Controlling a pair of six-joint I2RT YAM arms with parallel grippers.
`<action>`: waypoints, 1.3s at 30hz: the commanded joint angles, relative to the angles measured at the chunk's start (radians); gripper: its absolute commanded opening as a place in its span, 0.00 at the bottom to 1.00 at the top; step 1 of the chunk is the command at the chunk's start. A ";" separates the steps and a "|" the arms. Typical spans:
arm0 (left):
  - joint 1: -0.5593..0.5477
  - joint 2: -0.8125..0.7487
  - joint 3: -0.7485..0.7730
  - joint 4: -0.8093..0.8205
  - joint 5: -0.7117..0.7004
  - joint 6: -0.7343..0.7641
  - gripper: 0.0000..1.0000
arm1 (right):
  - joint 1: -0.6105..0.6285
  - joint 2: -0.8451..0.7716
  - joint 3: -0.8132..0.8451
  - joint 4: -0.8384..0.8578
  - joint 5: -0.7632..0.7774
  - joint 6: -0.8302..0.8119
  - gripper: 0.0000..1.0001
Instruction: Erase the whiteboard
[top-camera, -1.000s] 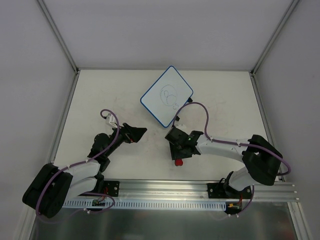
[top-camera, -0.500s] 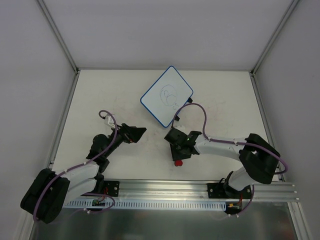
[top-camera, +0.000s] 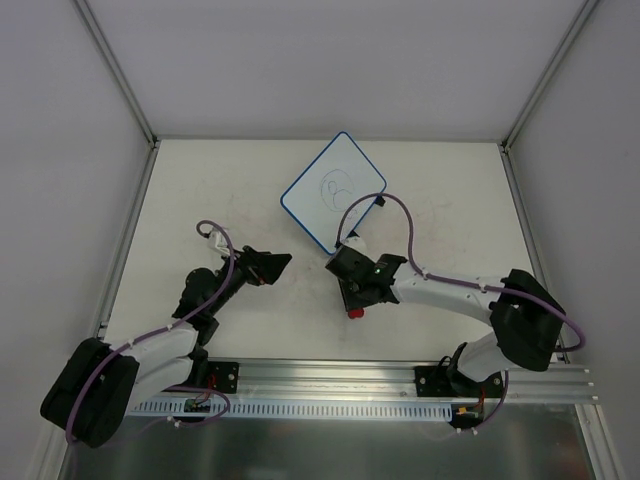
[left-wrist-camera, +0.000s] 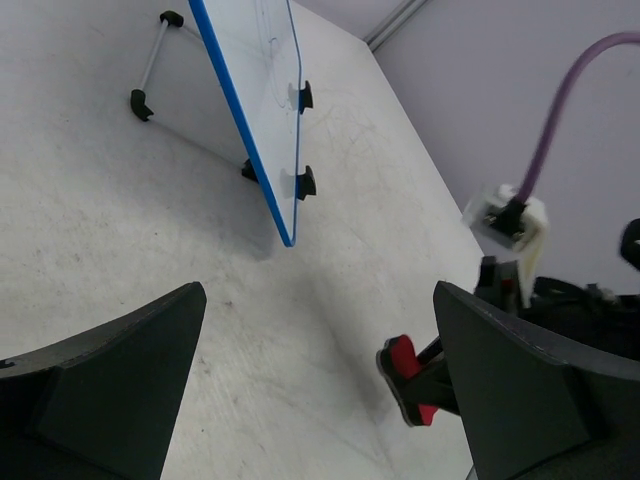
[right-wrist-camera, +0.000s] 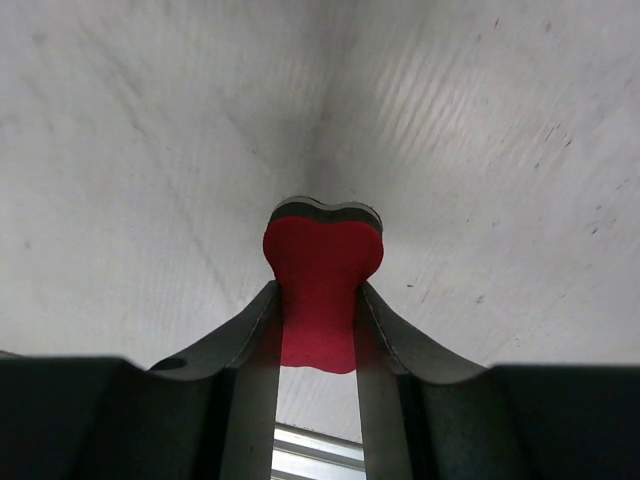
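The whiteboard (top-camera: 333, 190) is white with a blue rim and faint scribbles; it stands at the back middle of the table, propped up on a wire stand. The left wrist view shows it edge-on (left-wrist-camera: 262, 120) with two black tabs. My right gripper (top-camera: 355, 300) is shut on the red bone-shaped eraser (top-camera: 355, 312), just in front of the board's near corner. The eraser is gripped by its waist in the right wrist view (right-wrist-camera: 320, 290) and hangs above the table. My left gripper (top-camera: 277, 266) is open and empty, left of the eraser (left-wrist-camera: 408, 375).
The board's wire stand (left-wrist-camera: 150, 75) with black feet rests on the white table. A purple cable (top-camera: 385, 215) loops over the right arm near the board. A metal rail (top-camera: 400, 378) runs along the near edge. Walls close in the left, back and right.
My right gripper has lifted the eraser and moved it up toward the board's near corner. The cable loop now overlaps the board's right edge. The left arm has barely moved.
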 joint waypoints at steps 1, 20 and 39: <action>-0.007 0.049 0.067 0.027 -0.034 0.038 0.99 | -0.011 -0.090 0.109 -0.021 0.097 -0.131 0.00; -0.009 0.514 0.308 0.386 -0.134 0.071 0.88 | -0.375 -0.015 0.461 0.187 -0.306 -0.648 0.00; 0.071 0.804 0.500 0.573 0.010 -0.050 0.61 | -0.519 0.252 0.588 0.404 -0.611 -0.614 0.00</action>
